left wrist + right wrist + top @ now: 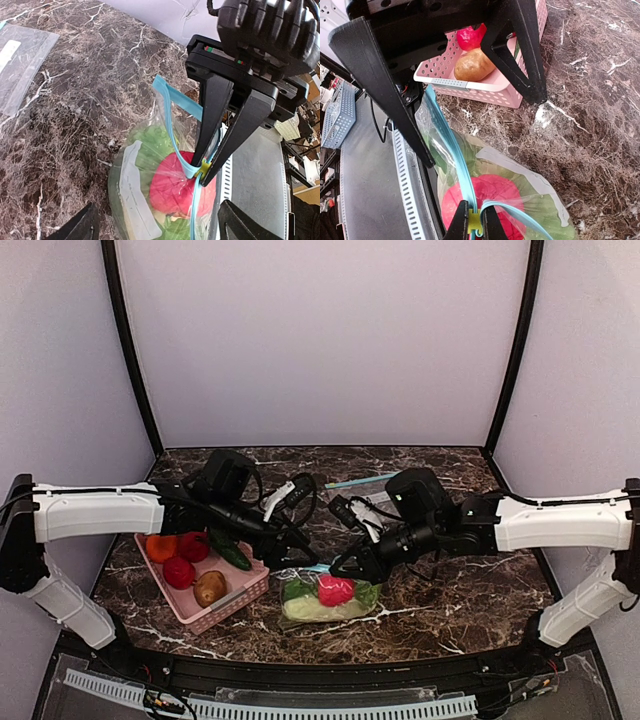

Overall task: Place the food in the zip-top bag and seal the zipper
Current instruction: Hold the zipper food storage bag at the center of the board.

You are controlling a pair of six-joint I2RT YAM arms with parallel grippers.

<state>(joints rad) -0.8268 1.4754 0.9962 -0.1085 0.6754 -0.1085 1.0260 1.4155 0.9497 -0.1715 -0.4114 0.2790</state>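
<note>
- Two bags: filled bag (162,112) on the bench (470,590), near middle; spare bag (22,65) lies flat, well apart.
- Two food pieces show inside: lettuce (150,142), red ball (170,185).
- Five items sit in one pink basket (240,597).
- Right jaws clenched on the zipper (447,150) slider; left jaws released, straddling the mouth end.
- Judgement: zipper looks part open. Left should pin the corner, then right drags the slider straight along, strip taut.

Lab booth: plain walls (320,340), marble table (450,590).
</note>
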